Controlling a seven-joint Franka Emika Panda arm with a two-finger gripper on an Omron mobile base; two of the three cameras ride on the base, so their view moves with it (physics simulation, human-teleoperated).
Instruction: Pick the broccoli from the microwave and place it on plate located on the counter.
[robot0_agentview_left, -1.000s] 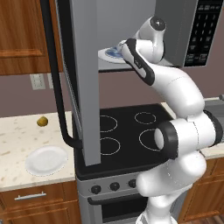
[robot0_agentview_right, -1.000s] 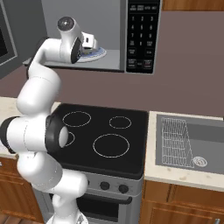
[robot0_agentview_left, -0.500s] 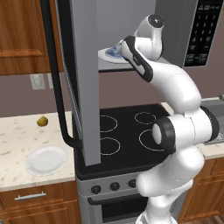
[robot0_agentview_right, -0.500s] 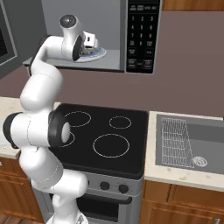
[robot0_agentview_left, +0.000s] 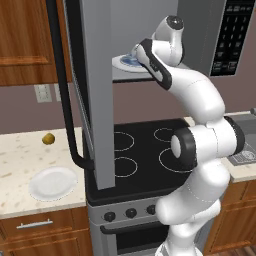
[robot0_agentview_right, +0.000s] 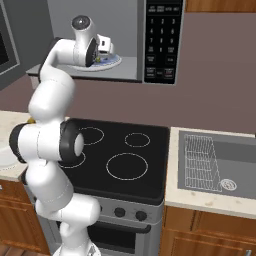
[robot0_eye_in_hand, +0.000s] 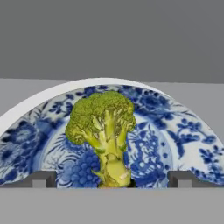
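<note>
Clearly the pickup is only beginning: the broccoli (robot0_eye_in_hand: 105, 131) is lying on the blue-patterned plate (robot0_eye_in_hand: 183, 131) inside the microwave (robot0_agentview_left: 145, 75), the gripper (robot0_eye_in_hand: 108, 179) jaws spread wide around its stem, gripping nothing. Lifting and carrying to the white plate (robot0_agentview_left: 52, 182) on the surface (robot0_agentview_left: 20, 155) are remaining.

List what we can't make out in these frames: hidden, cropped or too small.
- End effector: the hand view shows the finger tips wide apart either side of the broccoli; whether they touch the patterned plate is unclear.
- Broccoli stem base: cut off at the bottom of the hand view.
- Broccoli in the left base view: hidden behind the wrist.
- Microwave keypad labels: too small in the right base view.
- Plain white plate in the right base view: mostly cut off by the left edge.
</note>
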